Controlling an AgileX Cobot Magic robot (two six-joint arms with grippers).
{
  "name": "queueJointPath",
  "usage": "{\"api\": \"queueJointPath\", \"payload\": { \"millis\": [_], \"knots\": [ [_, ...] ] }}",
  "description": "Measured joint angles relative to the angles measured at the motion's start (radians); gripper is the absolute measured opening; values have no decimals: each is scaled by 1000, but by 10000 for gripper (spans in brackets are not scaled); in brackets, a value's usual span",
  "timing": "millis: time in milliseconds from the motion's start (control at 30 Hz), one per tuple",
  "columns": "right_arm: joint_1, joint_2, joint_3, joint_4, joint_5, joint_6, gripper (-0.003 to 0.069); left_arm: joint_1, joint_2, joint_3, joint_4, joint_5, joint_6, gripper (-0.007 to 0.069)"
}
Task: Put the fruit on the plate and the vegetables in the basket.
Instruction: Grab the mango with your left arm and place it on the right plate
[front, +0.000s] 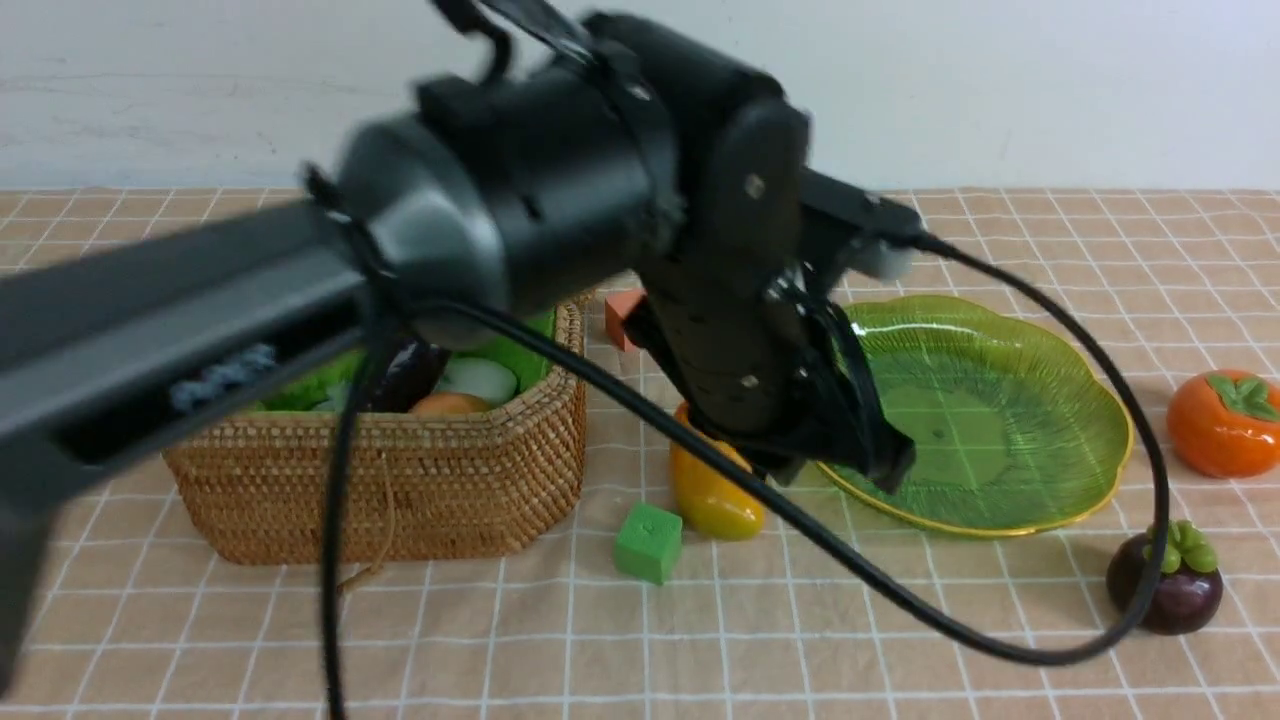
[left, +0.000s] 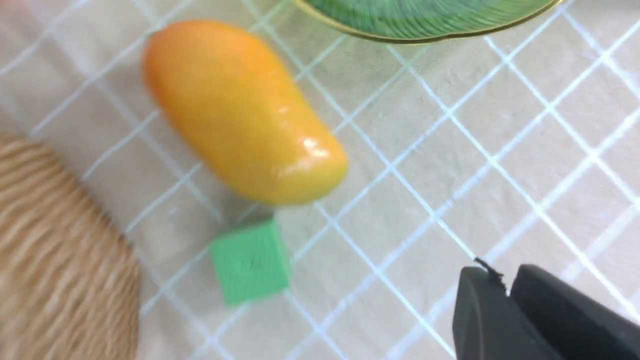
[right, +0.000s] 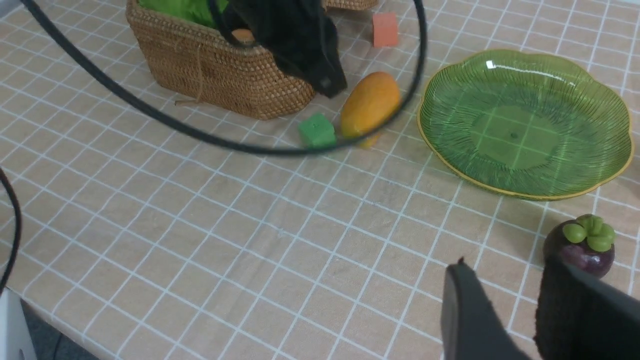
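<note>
Zero fruit on the plate (front: 1010, 430) yet; mango (front: 715, 495) judged next. Spread the left tool (left: 502, 280), now pressed together and empty, before lowering. Straddle the mango across its narrow width near mid-length, keeping clear of the green cube (front: 648, 542) just beside it. Find the mango flat on the bench (front: 500, 640) between basket (front: 450, 480) and plate, near the tool on its basket side, not touching. Right tool (right: 505, 270) slightly spread, empty.
</note>
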Motion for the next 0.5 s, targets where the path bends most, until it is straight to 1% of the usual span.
{"api": "queueJointPath", "payload": {
  "millis": [33,133,233,267,367,400,500],
  "knots": [
    [0,0,0,0,0,0,224,-2,48,-21,32,-4,-16,117],
    [0,0,0,0,0,0,224,7,139,-81,125,-9,-80,225],
    [0,0,0,1,0,0,226,19,201,-129,206,-30,-165,386],
    [0,0,0,3,0,0,227,24,219,-141,246,-49,-197,456],
    [0,0,0,5,0,0,227,40,246,-150,296,-96,-235,563],
    [0,0,0,6,0,0,227,45,256,-152,298,-111,-243,590],
    [0,0,0,11,0,0,227,67,295,-153,286,-145,-253,620]
  ]
}}
